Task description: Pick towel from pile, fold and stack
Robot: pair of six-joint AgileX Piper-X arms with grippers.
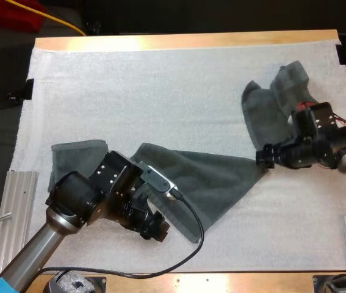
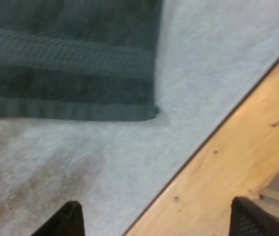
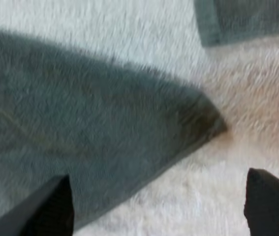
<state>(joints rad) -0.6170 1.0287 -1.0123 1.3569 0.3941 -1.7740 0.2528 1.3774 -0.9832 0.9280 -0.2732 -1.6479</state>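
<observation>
White mat (image 1: 160,91) on wood. Left gripper (image 2: 154,221) is spread wide and holding nothing, hovering just off a near corner of the towel (image 1: 221,177). Right gripper (image 3: 159,206) is wide open too, empty, over its right corner. I'd guess they're lining up on the corners to fold it. Pile (image 1: 276,97) sits just behind the right one.

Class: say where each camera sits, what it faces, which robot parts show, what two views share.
High view: behind the arms, facing down over the white mat; both arms show.
Left wrist view: on left arm, facing a towel corner and table edge; open fingers.
Right wrist view: on right arm, facing the spread towel's corner; open fingers.
Shared by high and right wrist: the spread towel.
</observation>
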